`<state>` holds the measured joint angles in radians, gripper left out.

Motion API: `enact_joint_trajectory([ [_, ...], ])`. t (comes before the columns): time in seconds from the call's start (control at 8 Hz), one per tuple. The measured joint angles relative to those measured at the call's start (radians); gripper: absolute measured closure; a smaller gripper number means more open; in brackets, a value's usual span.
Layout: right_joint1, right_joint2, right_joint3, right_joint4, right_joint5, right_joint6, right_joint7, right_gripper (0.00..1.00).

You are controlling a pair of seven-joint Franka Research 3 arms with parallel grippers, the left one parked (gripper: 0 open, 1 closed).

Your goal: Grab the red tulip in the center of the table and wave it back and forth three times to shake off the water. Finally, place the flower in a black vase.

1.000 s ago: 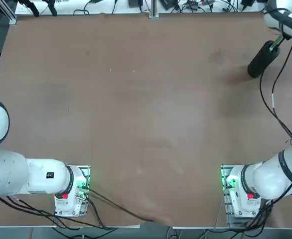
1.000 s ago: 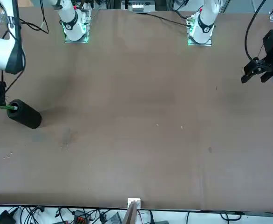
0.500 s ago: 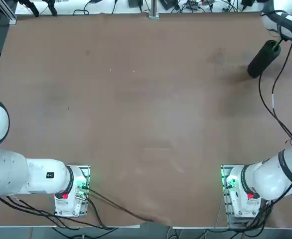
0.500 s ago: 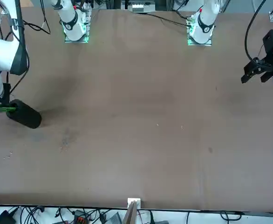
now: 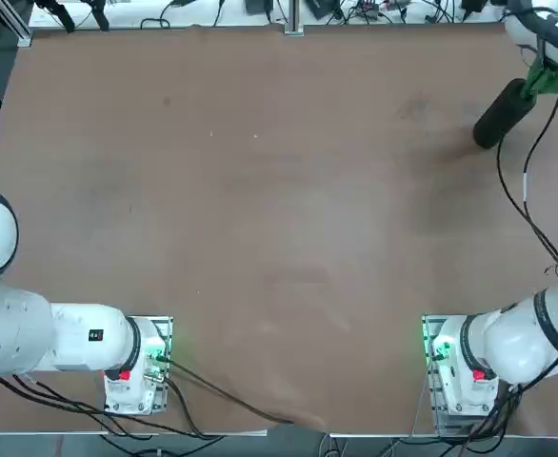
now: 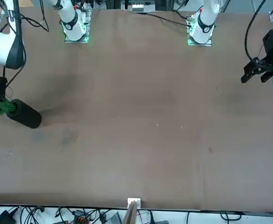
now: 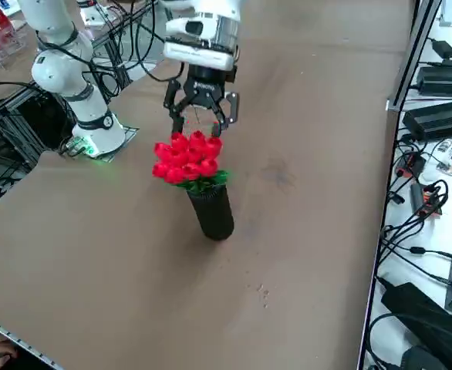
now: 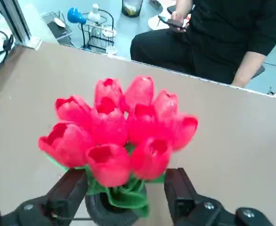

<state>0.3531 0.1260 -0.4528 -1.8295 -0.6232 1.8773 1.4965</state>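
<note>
- The tulip (image 7: 187, 159) is sitting in the vase (image 7: 212, 211), stem down in the mouth, red heads and green leaves bunching above the rim, just left of centre in the right side view.
- The vase is standing upright on the desk (image 7: 303, 231), which is likely why the flower is holding its place with nothing gripping it.
- The right pincer (image 7: 201, 112) is hanging above the blooms, fingers spread wide and released, apart from the petals.
- By my reading the placing looks done; the pincer is sitting overhead at a tilt.
- The wrist view is showing the most: two dark fingers (image 8: 67, 193) are flanking the vase mouth (image 8: 107, 212) with clear gaps either side, and the tulip (image 8: 119, 132) is filling the middle.
- That same view is catching a person (image 8: 213, 37) in dark clothes seated beyond the desk edge, in the upper right of the frame.
- The top view is giving only the vase (image 5: 500, 112) as a dark tube at the upper right, green leaves (image 5: 548, 79) peeking out; no red heads are showing.
- The front view is putting the vase (image 6: 25, 114) at the left edge with leaves (image 6: 1, 108) just showing; the pincer is visible there, just above them.
</note>
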Motion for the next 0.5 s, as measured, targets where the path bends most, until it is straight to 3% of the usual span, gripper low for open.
enact_joint_trajectory([
  [0.25, 0.065, -0.042, 0.004, 0.057, 0.124, -0.146, -0.18, 0.0],
  [0.5, 0.082, -0.046, 0.006, 0.116, 0.296, -0.228, -0.425, 0.0],
])
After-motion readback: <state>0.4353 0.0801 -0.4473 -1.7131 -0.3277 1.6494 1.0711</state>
